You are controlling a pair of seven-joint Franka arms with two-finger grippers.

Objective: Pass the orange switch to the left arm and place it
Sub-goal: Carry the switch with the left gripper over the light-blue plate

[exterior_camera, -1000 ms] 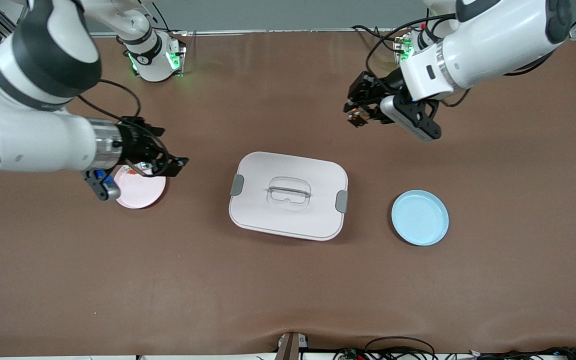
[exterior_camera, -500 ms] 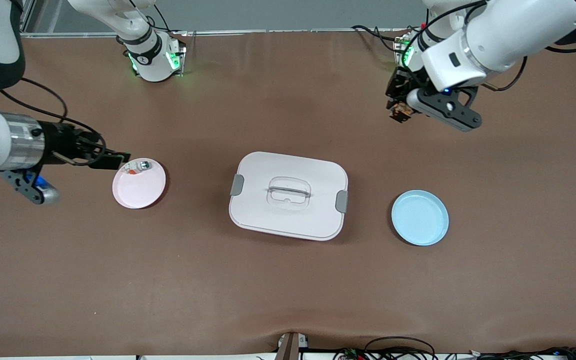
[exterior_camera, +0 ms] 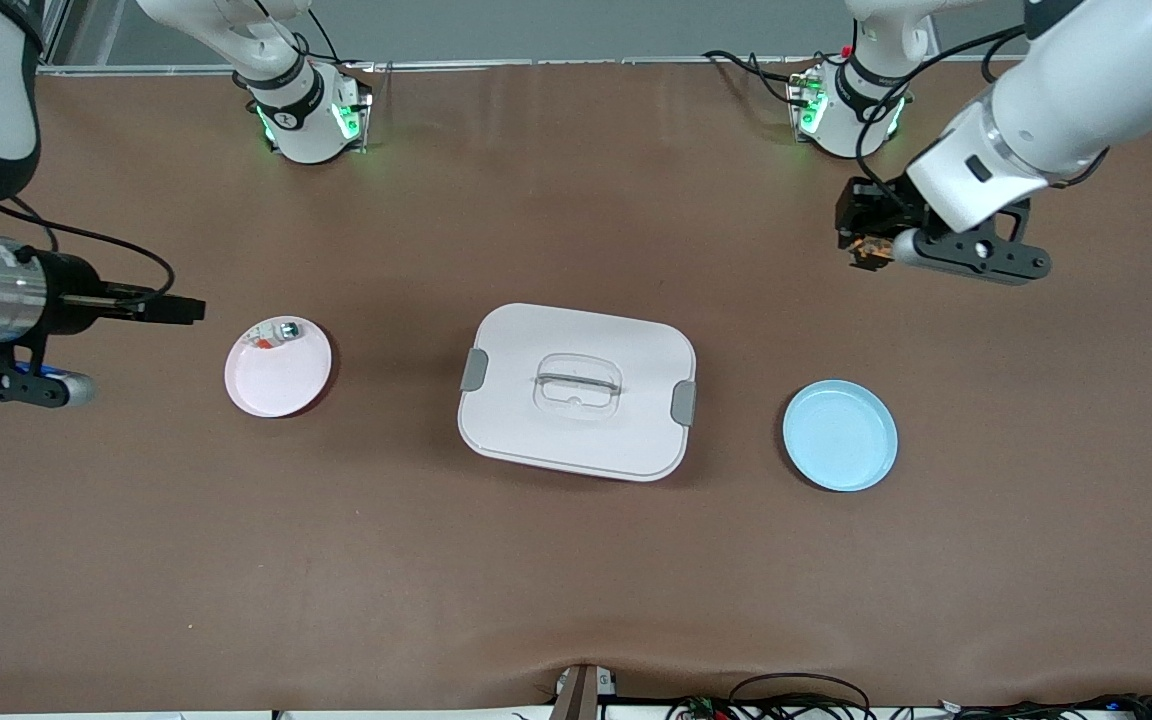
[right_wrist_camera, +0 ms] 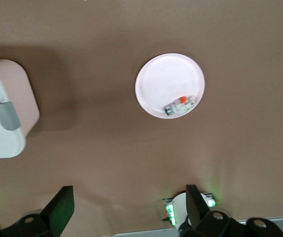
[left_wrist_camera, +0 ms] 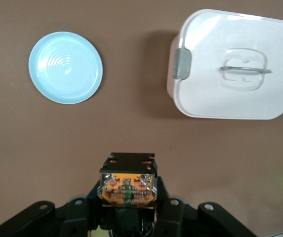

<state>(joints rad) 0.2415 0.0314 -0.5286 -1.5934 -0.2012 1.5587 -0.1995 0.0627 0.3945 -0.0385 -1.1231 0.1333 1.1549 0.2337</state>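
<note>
While the left gripper (exterior_camera: 861,248) hangs over bare tabletop (exterior_camera: 576,580) with its fingers clamped on the switch (left_wrist_camera: 127,187), the right gripper (exterior_camera: 186,309) waits wide open beside the pink plate (exterior_camera: 266,385). Lowering onto the blue plate (exterior_camera: 839,435), clear of the box (exterior_camera: 576,390), remains.

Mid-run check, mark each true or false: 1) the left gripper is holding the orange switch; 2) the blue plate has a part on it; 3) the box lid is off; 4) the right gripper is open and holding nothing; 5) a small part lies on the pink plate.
1) True: the left gripper is shut on the orange switch.
2) False: the blue plate is bare.
3) False: the box is lidded.
4) True: the right gripper is open.
5) True: a small part lies by the pink plate rim.
</note>
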